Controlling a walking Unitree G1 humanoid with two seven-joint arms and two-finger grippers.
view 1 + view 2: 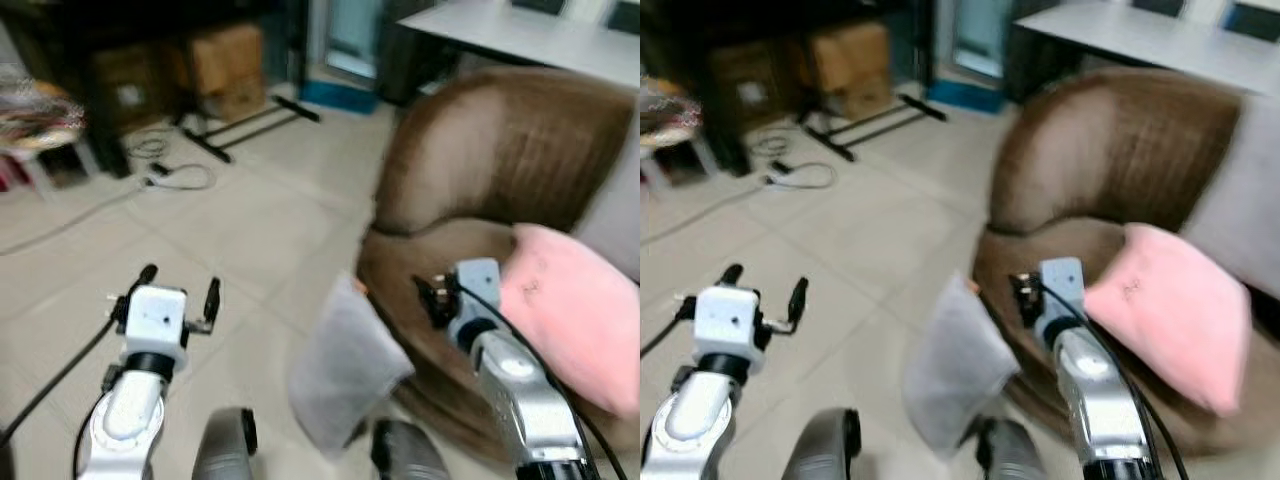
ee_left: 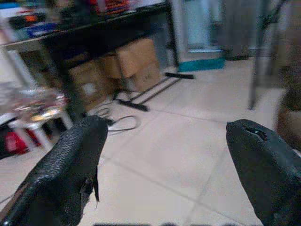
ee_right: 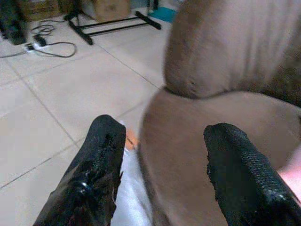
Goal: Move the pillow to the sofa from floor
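A pale tiled floor [image 1: 250, 230] fills most of the head views, its grout lines running diagonally. Along the upper left of the frame stands dark shelving with cardboard boxes [image 1: 225, 65] beneath it, and in front of these a black metal stand base [image 1: 250, 125] lies on the tiles beside a loose cable [image 1: 175, 178]. A small white stool [image 1: 45, 150] with a patterned top sits at the far left edge. At the upper right a grey table top [image 1: 520, 35] crosses the corner.

The right half of the frame holds a round brown sofa [image 1: 500, 150] with a curved back. A pink pillow [image 1: 570, 310] lies tilted on its seat, at the right. A grey pillow [image 1: 345, 365] stands on the floor at lower centre, leaning against the sofa's front edge.

The left gripper [image 1: 180, 290] hovers over bare tiles at lower left, its fingers [image 2: 66, 165] spread wide with nothing between them. The right gripper [image 1: 432, 297] is held over the sofa's seat edge, just beside the grey pillow, fingers [image 3: 99, 165] likewise apart and empty. The frames are somewhat blurred.
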